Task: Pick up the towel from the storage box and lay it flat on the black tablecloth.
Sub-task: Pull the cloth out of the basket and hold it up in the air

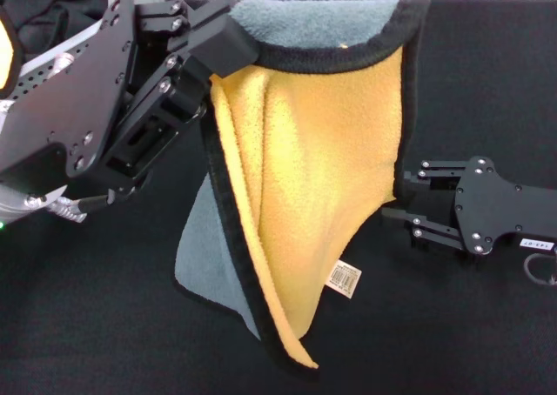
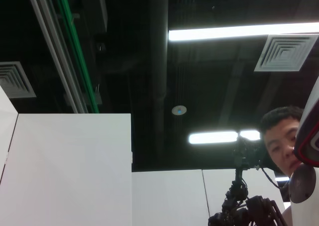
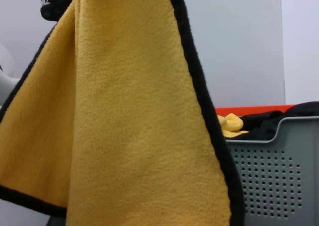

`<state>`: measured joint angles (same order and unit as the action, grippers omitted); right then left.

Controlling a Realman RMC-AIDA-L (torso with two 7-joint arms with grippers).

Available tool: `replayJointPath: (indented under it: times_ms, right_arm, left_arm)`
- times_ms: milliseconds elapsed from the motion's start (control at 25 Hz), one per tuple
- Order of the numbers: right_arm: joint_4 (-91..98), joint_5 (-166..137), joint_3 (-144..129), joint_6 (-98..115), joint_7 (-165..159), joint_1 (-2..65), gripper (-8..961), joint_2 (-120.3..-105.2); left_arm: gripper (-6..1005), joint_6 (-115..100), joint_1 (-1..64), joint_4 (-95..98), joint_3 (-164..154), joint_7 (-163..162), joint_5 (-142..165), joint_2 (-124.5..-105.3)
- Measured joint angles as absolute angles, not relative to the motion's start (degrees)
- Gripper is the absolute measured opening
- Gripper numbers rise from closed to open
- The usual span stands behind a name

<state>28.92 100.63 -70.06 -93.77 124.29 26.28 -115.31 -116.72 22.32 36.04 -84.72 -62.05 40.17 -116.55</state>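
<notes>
Hanging: the towel (image 1: pixel 305 195) droops from the left gripper (image 1: pixel 209 51), yellow side facing the head camera, grey-teal side showing at the top and at the lower left, black trim along its edges.
Tag: a small white tag (image 1: pixel 343 278) sits on the yellow side near the lower corner.
Left gripper: raised at the left of the head view, fingers clenched on the towel's upper edge — the cloth folds down from that grip.
Right gripper (image 1: pixel 402 204): low over the black tablecloth (image 1: pixel 487 82), just beside the towel's right edge, fingers spread apart and holding nothing.
Tablecloth: spreads under and around the towel.
Storage box (image 3: pixel 271 181): seen in the right wrist view beyond the towel — dotted grey wall, with dark and yellow cloth inside.
</notes>
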Motion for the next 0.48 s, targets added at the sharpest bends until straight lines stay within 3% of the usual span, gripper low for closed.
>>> replayJointPath:
  times_ms: [80,480]
  right_arm:
    - [28.9,100.6,-70.0,-93.4,124.3,26.3,419,-115.27]
    - [28.9,100.6,-70.0,-92.9,124.6,26.3,254,-115.31]
  left_arm:
    - [39,-116.7,22.3,36.0,-84.7,-62.0,40.1,-116.51]
    - [40,-116.7,22.1,36.0,-84.6,-62.0,39.7,-116.44]
